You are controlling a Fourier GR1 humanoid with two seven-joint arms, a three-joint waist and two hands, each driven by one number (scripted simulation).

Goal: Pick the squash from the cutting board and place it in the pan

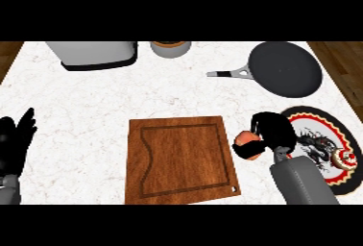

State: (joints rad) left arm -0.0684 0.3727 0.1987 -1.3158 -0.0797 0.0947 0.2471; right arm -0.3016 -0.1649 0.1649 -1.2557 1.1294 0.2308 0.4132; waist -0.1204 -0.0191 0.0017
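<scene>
Left robot hand (14,141) at the left edge of the counter (85,105), fingers straight and pointing up, resting, holding nothing. Far left on the counter – a grey toaster-like appliance (92,54) with a dark base, cut off by the far edge. Just right of it, a round grey container (170,48) with a brownish top, also cut off at the far edge.

Wooden cutting board (181,161) near the middle, on the near side, with a carved groove around its inner area and a small hole at its near right corner. Nothing lies on it.

Right of the board, just past its right edge – the squash (245,139), orange-pink, only partly showing, in the right robot hand (266,137). That hand's black fingers are curled around the squash and hide most of it. The grey forearm (301,182) runs in from the near right.

Far right: the dark pan (287,67) with its handle (230,74) pointing left, well apart from the hand and squash. Near right: a round plate (333,139) with a red, white and black pattern, partly under the right forearm, close beside the hand.
</scene>
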